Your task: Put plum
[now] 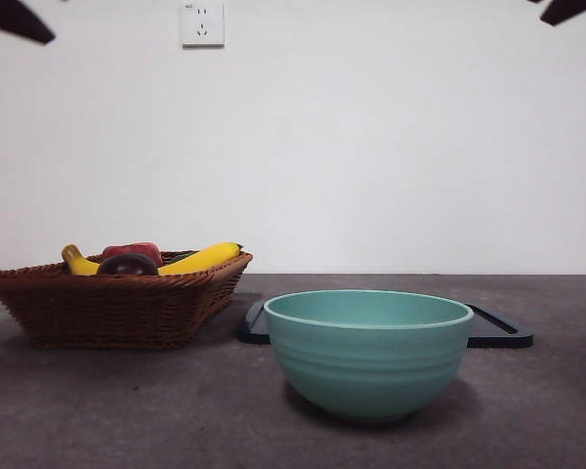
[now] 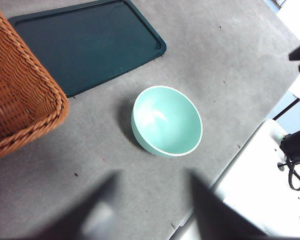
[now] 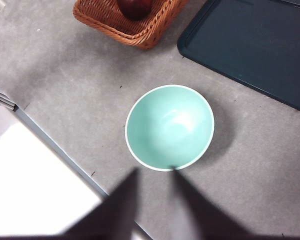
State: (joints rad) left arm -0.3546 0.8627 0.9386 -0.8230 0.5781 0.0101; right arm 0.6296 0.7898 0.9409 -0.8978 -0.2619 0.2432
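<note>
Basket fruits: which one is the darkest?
The plum, the small round maroon-purple fruit at the basket's front, beside the brighter red fruit and yellow bananas.

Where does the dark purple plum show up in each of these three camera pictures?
Front view: the dark maroon plum sits in the brown wicker basket, left of the mint-green ceramic bowl.
Left wrist view: not visible; only a basket corner.
Right wrist view: in the basket at the picture's edge.
Shared landmark: the bowl.

A mint-green bowl [image 1: 368,352] sits empty on the grey tabletop [image 1: 127,410]. At its ten o'clock stands a wicker basket [image 1: 117,305] holding yellow bananas [image 1: 200,259] and a red fruit [image 1: 133,251]. A dark tray [image 1: 498,329] lies behind the bowl at twelve o'clock.
</note>
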